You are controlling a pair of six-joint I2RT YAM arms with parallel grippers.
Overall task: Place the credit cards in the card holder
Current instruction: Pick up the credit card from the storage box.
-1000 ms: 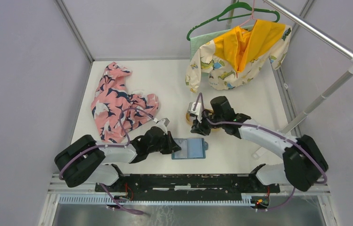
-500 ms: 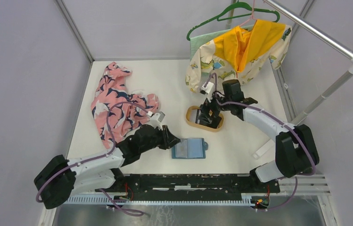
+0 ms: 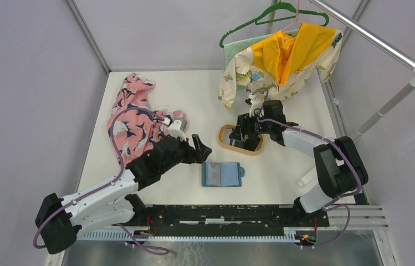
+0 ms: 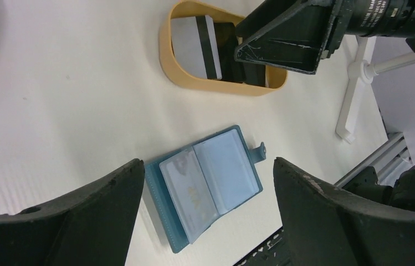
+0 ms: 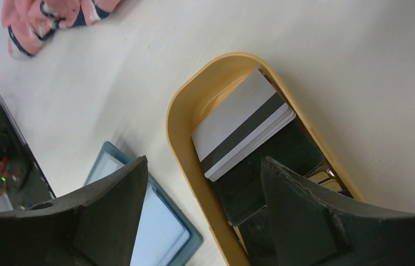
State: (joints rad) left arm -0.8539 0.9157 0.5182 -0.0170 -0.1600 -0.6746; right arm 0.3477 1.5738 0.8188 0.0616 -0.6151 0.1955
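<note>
The teal card holder (image 3: 221, 174) lies open and flat near the table's front. A pale card (image 4: 191, 191) sits in its left clear pocket. My left gripper (image 3: 202, 152) hovers open just left of and above the card holder (image 4: 232, 166), with nothing between its fingers. In the tan oval tray (image 3: 228, 141) lie the credit cards: a pale one with a dark stripe (image 5: 244, 124) on top of dark ones (image 5: 271, 166). My right gripper (image 5: 204, 159) hangs open over the cards in the tray, holding nothing.
A pink patterned garment (image 3: 136, 119) lies at the left, close behind my left arm. A dinosaur-print garment (image 3: 280, 64) hangs on a pink hanger at the back right. A metal rack pole (image 3: 382, 108) and its white foot (image 3: 309, 178) stand at the right.
My left gripper opened and drew back up and left from the card holder. My right arm moved to the tray and its jaws opened wide.
</note>
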